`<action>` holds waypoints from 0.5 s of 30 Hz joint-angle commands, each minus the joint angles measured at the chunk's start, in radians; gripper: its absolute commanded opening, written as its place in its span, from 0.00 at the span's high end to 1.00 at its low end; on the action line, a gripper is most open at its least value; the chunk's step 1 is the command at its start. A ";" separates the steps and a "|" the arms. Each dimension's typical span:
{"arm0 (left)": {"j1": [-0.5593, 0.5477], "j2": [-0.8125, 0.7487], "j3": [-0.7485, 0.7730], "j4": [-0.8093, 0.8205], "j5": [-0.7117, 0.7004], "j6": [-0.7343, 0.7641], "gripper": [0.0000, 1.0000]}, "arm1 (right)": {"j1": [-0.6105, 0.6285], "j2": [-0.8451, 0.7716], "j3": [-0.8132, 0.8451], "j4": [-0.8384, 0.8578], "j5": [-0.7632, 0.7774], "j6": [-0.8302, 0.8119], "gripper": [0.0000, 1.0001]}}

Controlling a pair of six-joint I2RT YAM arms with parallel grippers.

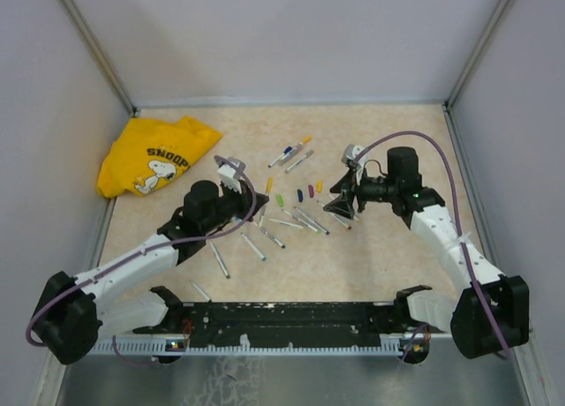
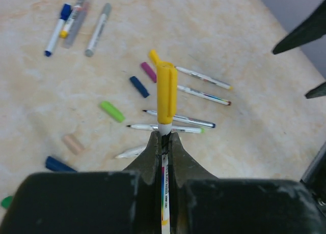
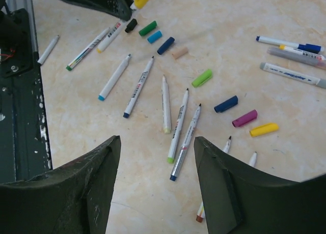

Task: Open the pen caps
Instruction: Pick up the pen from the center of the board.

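The top external camera looks down from above and behind the arm bases (image 1: 66, 318), covering the whole surface (image 1: 380, 141). The left end effector (image 2: 163, 136) and right end effector (image 3: 157, 142) each carry a close camera facing obliquely down and forward; both views share the lime-green cap (image 2: 112, 111) and its neighbours.

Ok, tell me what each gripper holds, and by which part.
Left gripper clamps a pen by its white barrel, just below the yellow cap. Right gripper is open, holding nothing.
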 commanded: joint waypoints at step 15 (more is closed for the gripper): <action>-0.319 -0.035 -0.275 0.720 -0.262 -0.134 1.00 | 0.108 -0.014 -0.044 0.151 -0.157 0.049 0.40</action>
